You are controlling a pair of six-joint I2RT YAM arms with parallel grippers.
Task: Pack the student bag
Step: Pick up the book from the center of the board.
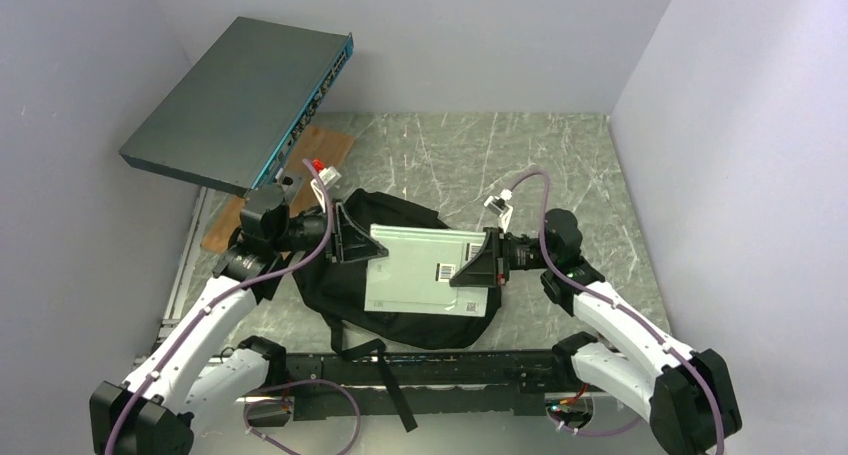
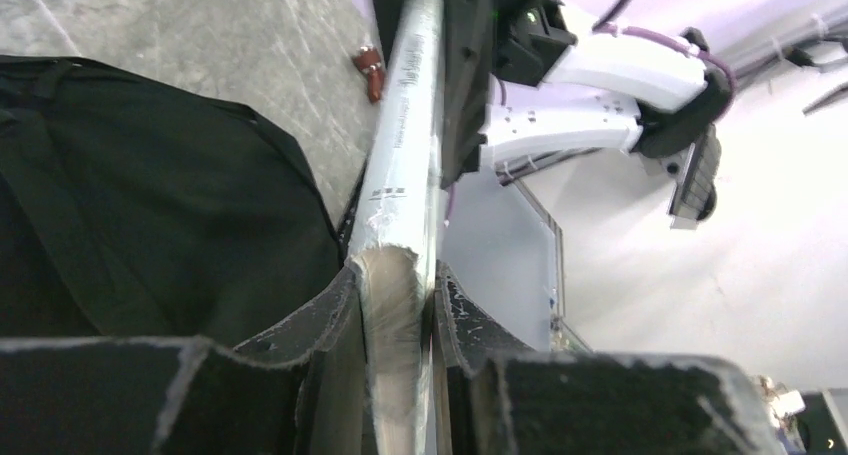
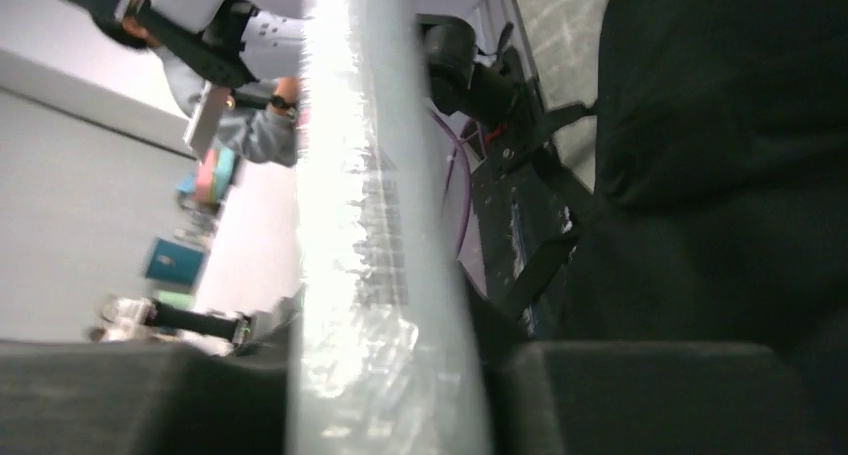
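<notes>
The student bag (image 1: 330, 275) is a black soft backpack lying flat in the middle of the table, also seen in the left wrist view (image 2: 150, 195) and the right wrist view (image 3: 720, 155). A flat grey pack in clear plastic wrap (image 1: 425, 270) is held level just above it. My left gripper (image 1: 368, 243) is shut on the pack's left edge, and the worn corner sits between its pads (image 2: 395, 315). My right gripper (image 1: 482, 265) grips the opposite edge, with the wrap (image 3: 370, 225) filling the gap between its fingers (image 3: 385, 385).
A large grey flat device (image 1: 240, 100) leans tilted at the back left over a wooden board (image 1: 310, 150). A small white part sits on my left wrist. A bag strap (image 1: 395, 385) hangs over the near rail. Walls close in on both sides.
</notes>
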